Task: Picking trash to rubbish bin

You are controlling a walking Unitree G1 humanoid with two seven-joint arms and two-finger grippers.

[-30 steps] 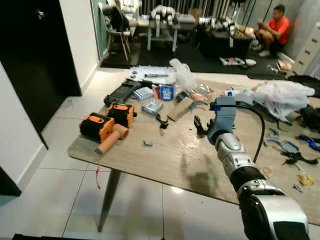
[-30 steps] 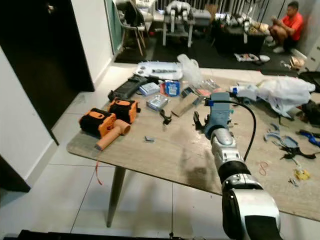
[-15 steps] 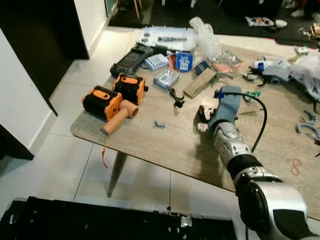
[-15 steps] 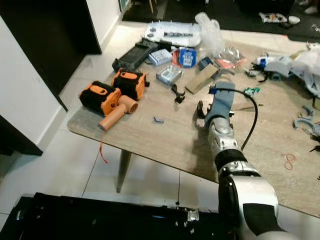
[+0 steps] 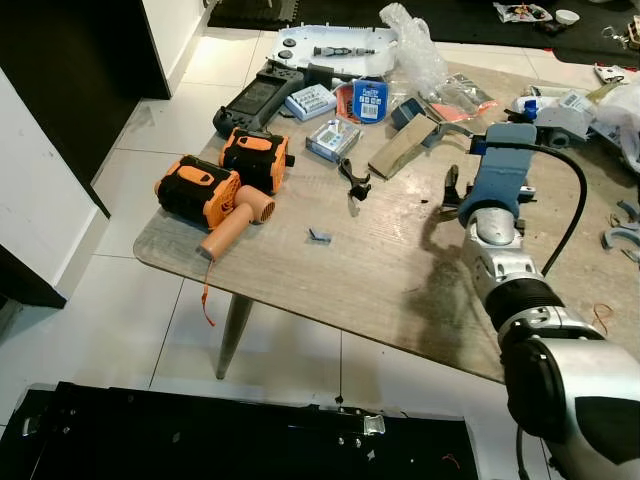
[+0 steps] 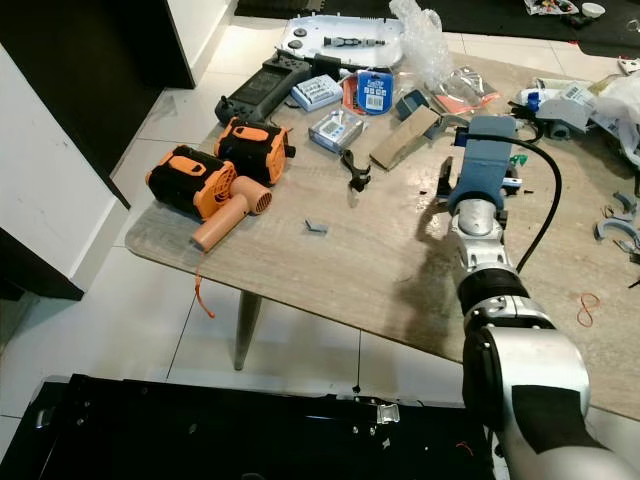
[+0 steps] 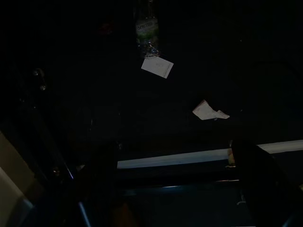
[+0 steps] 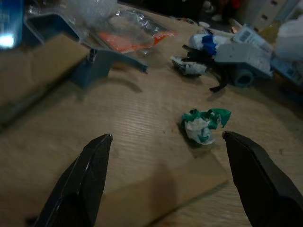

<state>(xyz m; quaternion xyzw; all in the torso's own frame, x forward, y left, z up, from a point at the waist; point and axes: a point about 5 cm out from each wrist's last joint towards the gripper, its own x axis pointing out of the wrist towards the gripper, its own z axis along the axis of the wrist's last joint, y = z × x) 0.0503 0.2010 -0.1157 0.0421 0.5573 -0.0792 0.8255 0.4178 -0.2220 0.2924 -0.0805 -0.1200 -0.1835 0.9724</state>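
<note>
My right gripper (image 8: 166,137) hovers low over the wooden table (image 5: 370,260), open with nothing between its fingers. Its blue wrist block (image 5: 498,172) shows in the eye views. Just ahead of the fingertips lies a crumpled green and white wrapper (image 8: 203,124), a little to one side and apart from both fingers. A clear plastic packet with orange inside (image 8: 130,35) lies farther on, beside a crumpled clear bag (image 5: 410,50). My left gripper (image 7: 174,151) hangs idle in the dark, open, over a floor with a bottle (image 7: 146,28) and paper scraps (image 7: 209,111).
Two orange power tools (image 5: 215,190) sit near the table's left corner, with a black case (image 5: 250,95), small boxes (image 5: 333,138), a cardboard block (image 5: 403,148) and a white tray (image 5: 335,42) behind them. A white bag (image 5: 620,100) lies at the right. A black bar (image 5: 250,435) crosses below.
The camera has tilted down toward the table. My right arm has swung right and forward, so the open gripper now faces the green wrapper.
</note>
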